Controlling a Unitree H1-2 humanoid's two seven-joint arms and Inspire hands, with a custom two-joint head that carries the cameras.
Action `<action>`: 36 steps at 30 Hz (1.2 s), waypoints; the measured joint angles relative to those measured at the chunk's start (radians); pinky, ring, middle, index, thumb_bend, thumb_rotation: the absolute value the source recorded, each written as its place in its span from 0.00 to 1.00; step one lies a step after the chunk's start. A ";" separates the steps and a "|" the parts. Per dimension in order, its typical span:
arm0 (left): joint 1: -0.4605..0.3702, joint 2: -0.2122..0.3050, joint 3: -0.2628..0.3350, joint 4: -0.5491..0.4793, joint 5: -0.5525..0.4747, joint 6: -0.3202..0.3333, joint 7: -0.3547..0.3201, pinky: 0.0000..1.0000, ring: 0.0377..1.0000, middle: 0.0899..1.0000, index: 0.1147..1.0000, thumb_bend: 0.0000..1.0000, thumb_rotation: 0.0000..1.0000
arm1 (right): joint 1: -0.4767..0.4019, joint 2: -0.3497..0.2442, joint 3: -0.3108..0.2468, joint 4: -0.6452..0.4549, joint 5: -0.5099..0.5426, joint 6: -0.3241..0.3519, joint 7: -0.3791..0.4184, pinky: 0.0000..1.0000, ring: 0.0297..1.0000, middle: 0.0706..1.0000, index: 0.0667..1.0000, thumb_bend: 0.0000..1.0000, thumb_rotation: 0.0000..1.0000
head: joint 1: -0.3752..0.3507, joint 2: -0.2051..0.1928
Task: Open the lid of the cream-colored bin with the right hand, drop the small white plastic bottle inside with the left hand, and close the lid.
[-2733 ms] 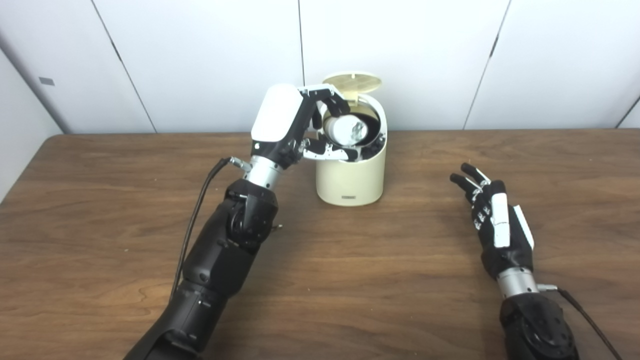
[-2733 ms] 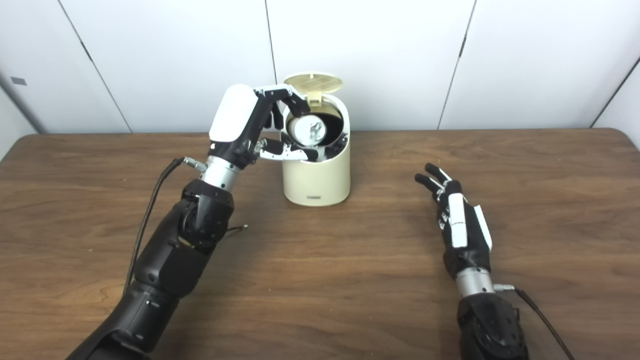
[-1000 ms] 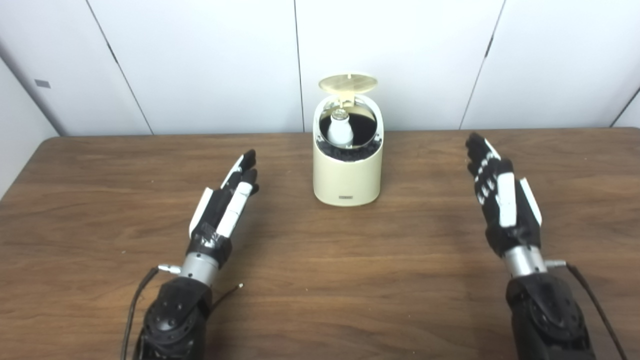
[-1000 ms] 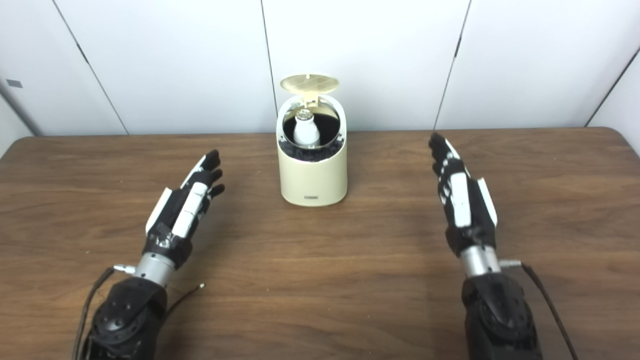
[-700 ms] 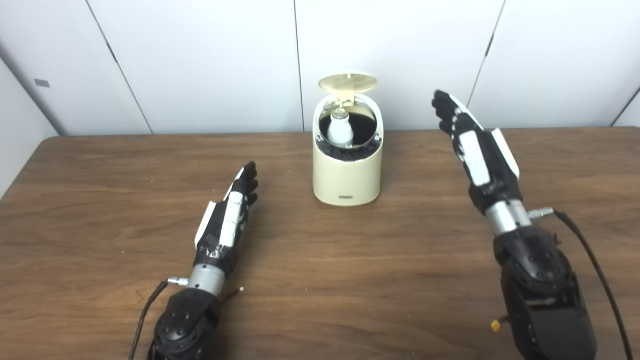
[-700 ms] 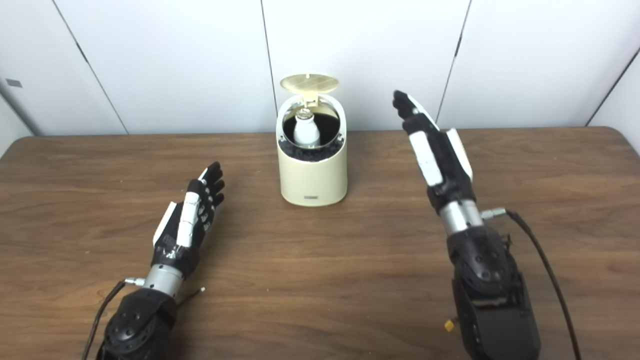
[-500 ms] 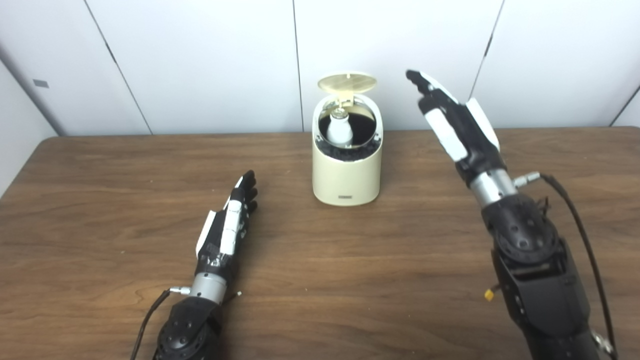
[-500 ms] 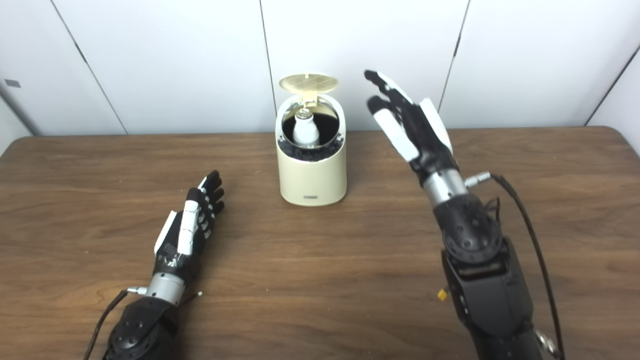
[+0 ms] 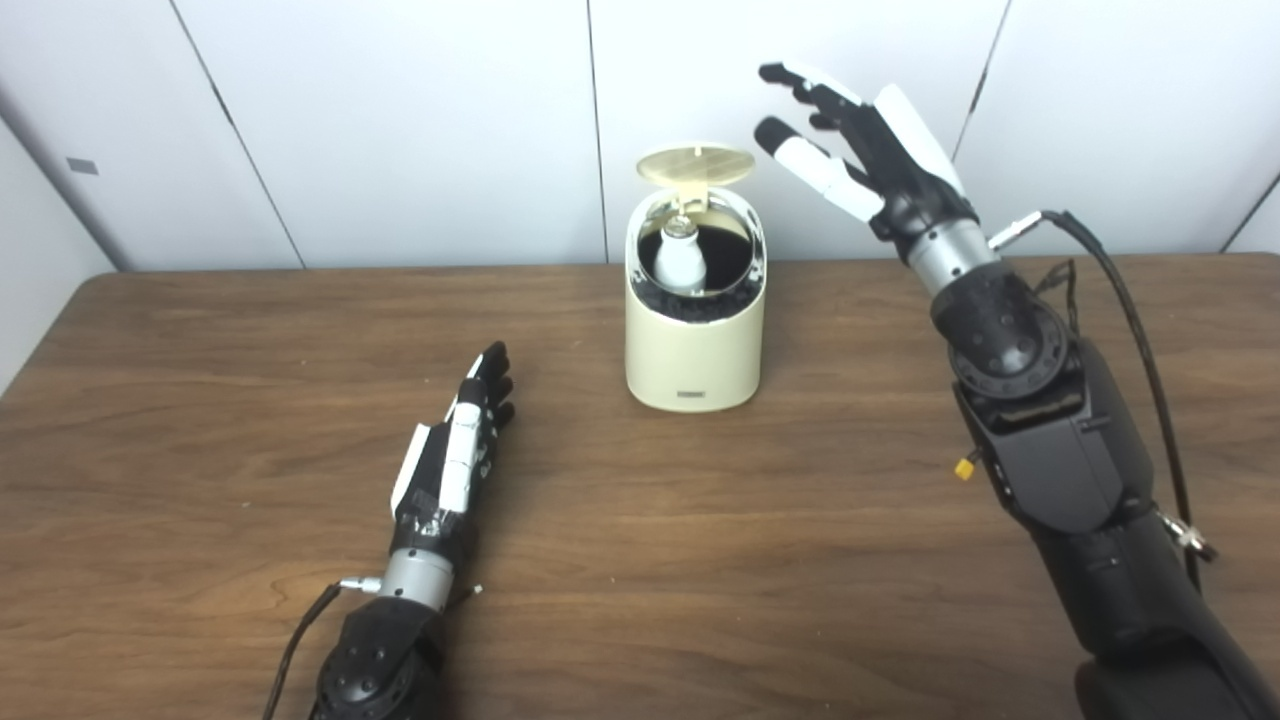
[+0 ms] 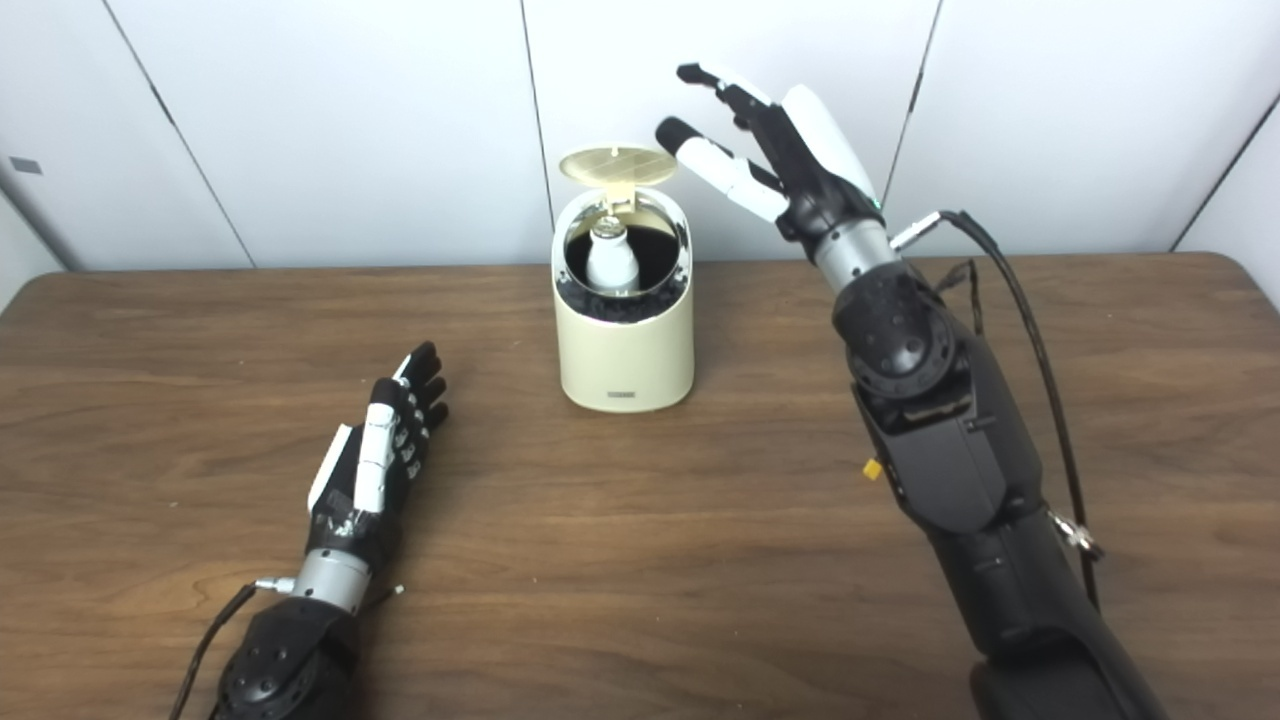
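The cream-colored bin [image 9: 694, 350] stands at the middle back of the wooden table, its round lid [image 9: 696, 163] tipped up and open. The small white plastic bottle [image 9: 677, 259] stands inside the bin's dark opening. My right hand [image 9: 860, 150] is raised in the air, open, just right of and slightly above the lid, fingers pointing left toward it, not touching. My left hand [image 9: 455, 450] lies low over the table, front left of the bin, open and holding nothing.
The table [image 9: 200, 400] runs wide on both sides of the bin. A white panelled wall [image 9: 400, 120] rises right behind the bin. Cables trail from both wrists.
The left hand let the bottle go into the bin and pulled back to the table. The right hand rose from the table and swung up and left toward the open lid.
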 measured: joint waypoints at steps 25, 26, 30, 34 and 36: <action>0.000 -0.011 -0.003 0.009 -0.015 -0.012 0.017 0.99 1.00 1.00 1.00 0.65 0.96 | -0.025 -0.018 0.071 0.035 -0.118 -0.014 0.069 1.00 1.00 1.00 0.64 0.64 1.00 | 0.006 0.002; 0.000 -0.011 -0.003 0.010 -0.015 -0.015 0.017 0.98 1.00 1.00 1.00 0.65 0.95 | -0.025 -0.023 0.071 0.034 -0.118 -0.019 0.070 1.00 1.00 1.00 0.64 0.64 1.00 | 0.006 0.002; 0.000 -0.011 -0.003 0.014 -0.015 -0.021 0.018 0.99 1.00 1.00 1.00 0.65 0.94 | -0.024 -0.037 0.071 0.027 -0.120 -0.039 0.073 1.00 1.00 1.00 0.63 0.63 1.00 | 0.008 0.005; -0.001 -0.012 -0.003 0.016 -0.016 -0.023 0.019 0.99 1.00 1.00 1.00 0.65 0.93 | -0.018 -0.037 0.074 0.020 -0.130 -0.044 0.074 1.00 1.00 1.00 0.64 0.65 1.00 | 0.008 0.005; -0.001 -0.012 -0.003 0.022 -0.024 -0.028 0.018 0.99 1.00 1.00 1.00 0.66 0.92 | -0.010 -0.037 0.075 0.016 -0.134 -0.044 0.075 1.00 1.00 1.00 0.64 0.65 1.00 | 0.008 0.005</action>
